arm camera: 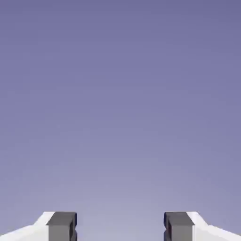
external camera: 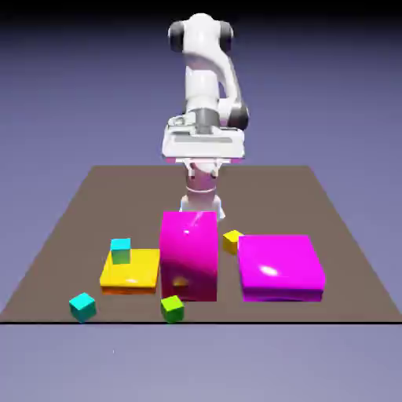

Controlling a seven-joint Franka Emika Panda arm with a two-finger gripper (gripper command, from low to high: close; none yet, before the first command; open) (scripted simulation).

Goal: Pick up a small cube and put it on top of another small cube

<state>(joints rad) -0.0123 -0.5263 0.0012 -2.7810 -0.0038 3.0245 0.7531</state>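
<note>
The jaws (arm camera: 120, 227) are held wide apart, gripping nothing; at lower left of the exterior view, two cyan cubes (external camera: 83, 308) are seen.

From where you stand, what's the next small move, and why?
I'd swing the hand down toward the cyan cube on the table, probably opening stays as is. The gripper is open with nothing between its tips, and the hand view shows only backdrop, so it isn't aimed at the table yet. The other cyan cube looks like the stacking target.
</note>
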